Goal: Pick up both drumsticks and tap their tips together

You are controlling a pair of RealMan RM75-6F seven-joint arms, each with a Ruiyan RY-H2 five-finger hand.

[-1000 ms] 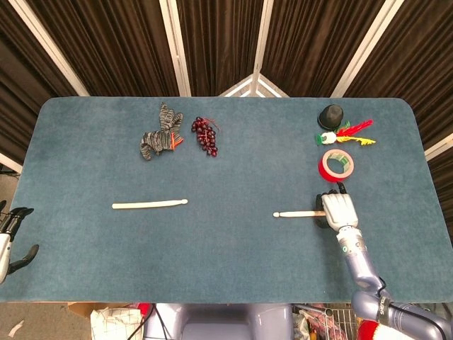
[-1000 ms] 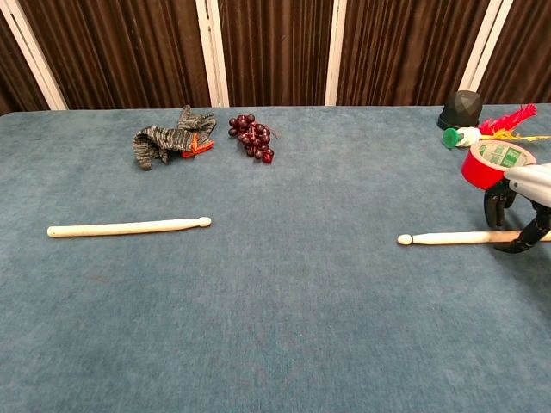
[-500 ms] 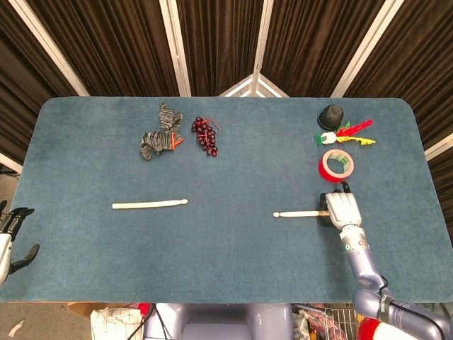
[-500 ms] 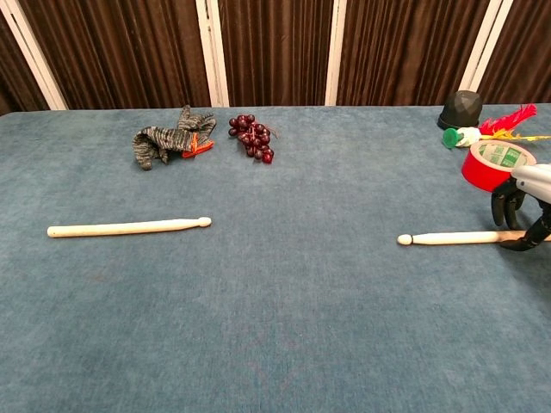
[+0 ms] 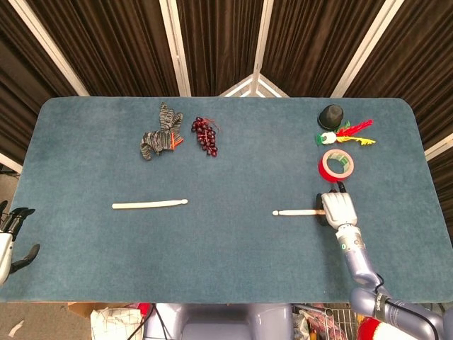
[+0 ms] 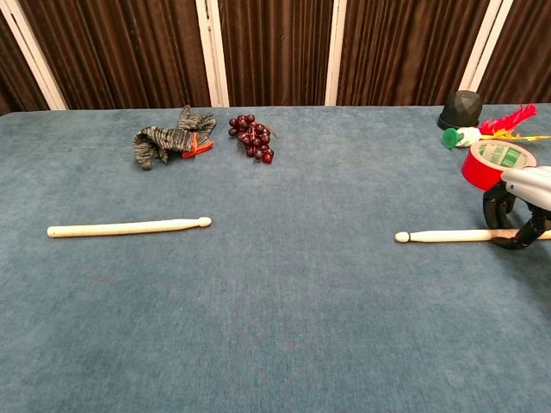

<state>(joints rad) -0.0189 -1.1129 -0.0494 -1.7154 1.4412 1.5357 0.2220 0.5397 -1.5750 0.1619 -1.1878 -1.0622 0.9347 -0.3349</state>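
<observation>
Two pale wooden drumsticks lie on the blue table. The left drumstick point(image 5: 150, 205) point(image 6: 129, 227) rests alone at the left, tip pointing right. The right drumstick point(image 5: 297, 212) point(image 6: 448, 235) points its tip left; its butt end runs under my right hand point(image 5: 338, 209) point(image 6: 519, 213). In the chest view the dark fingers curl around that end from both sides, gripping it low on the cloth. My left hand point(image 5: 10, 241) hangs over the table's left edge with fingers apart, holding nothing, far from the left drumstick.
A red tape roll point(image 5: 335, 164) point(image 6: 492, 161) sits just behind my right hand. Further back are a black cap point(image 5: 330, 115) and a feathered toy point(image 5: 350, 134). A grey knitted glove point(image 5: 159, 138) and dark grapes point(image 5: 205, 136) lie at the back left.
My right hand's fingers have curled in around the right drumstick's butt end, and the stick has shifted slightly left. The left hand and left drumstick have stayed put.
</observation>
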